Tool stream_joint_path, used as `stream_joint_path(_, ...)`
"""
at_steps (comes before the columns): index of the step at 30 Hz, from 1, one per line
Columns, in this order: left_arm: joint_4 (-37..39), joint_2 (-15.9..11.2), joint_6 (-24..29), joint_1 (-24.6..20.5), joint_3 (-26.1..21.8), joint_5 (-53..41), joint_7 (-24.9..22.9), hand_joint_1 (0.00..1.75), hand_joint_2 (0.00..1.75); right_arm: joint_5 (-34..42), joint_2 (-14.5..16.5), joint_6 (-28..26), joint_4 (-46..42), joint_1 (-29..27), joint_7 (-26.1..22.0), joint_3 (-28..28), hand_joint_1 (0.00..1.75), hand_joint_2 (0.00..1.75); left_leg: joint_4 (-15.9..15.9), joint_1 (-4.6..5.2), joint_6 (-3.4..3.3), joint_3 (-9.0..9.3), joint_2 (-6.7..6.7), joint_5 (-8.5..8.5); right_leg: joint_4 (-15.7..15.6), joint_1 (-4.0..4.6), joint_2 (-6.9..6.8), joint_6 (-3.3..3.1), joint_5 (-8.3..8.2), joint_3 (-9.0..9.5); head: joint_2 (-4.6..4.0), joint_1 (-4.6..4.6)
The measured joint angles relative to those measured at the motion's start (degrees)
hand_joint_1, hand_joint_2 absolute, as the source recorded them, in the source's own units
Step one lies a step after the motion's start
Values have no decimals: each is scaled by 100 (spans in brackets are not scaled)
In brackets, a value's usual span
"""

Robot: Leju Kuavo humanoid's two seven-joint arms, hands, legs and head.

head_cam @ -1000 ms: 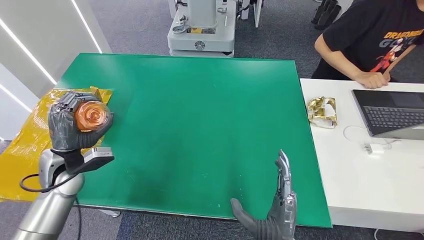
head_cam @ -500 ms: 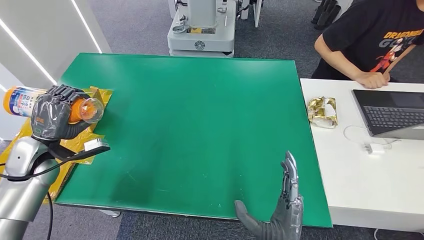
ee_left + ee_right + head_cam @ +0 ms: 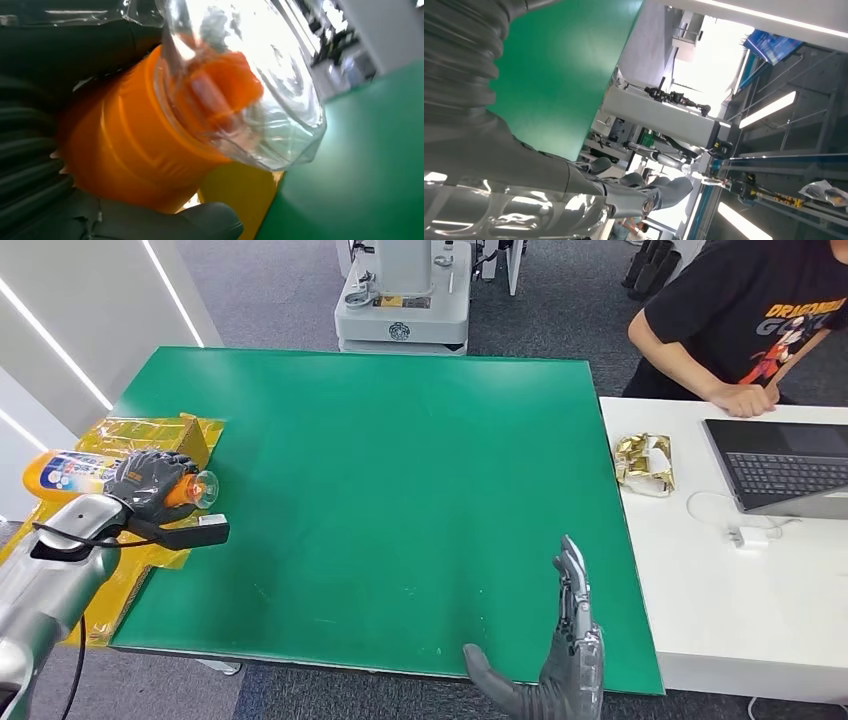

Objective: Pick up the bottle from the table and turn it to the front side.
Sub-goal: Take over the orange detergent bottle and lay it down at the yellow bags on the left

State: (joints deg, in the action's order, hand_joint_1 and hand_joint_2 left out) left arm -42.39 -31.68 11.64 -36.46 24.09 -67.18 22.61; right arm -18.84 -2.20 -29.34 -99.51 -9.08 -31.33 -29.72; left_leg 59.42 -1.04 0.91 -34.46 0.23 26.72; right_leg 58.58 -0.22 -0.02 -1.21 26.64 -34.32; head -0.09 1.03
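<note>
- A large green rectangular worktop point(image 3: 400, 490) filled the middle of the scene, with a cardboard box covered in crinkled yellow plastic at its left edge.
- The silver left hand point(image 3: 150, 490) held the orange plastic bottle with a clear domed cap point(image 3: 100, 475) sideways above that box, its fingers point(image 3: 140, 468) wrapped round the bottle's neck end.
- The silver right hand point(image 3: 565, 660) stood at the near edge, fingers straight, close together, holding nothing.
- Risk, as judged: the smooth, round bottle could slip or roll in the grip while turning, and fall off the worktop.
</note>
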Motion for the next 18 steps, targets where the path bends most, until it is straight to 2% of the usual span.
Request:
stream_joint_path(3,664,125,-51,-257,220,-54,-57,175,175,-62,55,44,-23,5,48,45,0,175,0,1,0,0,2,1,-1,-1,3,0,0,1,0,1)
stream_joint_path(8,1308,300,-125,-384,372,-31,-152,175,175,-67,99,72,-25,16,48,109,0,175,1,1,0,-1,2,3,-4,-1,3,0,0,0,0,1)
stream_joint_path(18,1766,423,37,-331,452,23,-198,175,175,-38,108,11,-24,22,101,136,0,175,0,0,0,-2,1,3,-2,0,2,0,0,0,0,1)
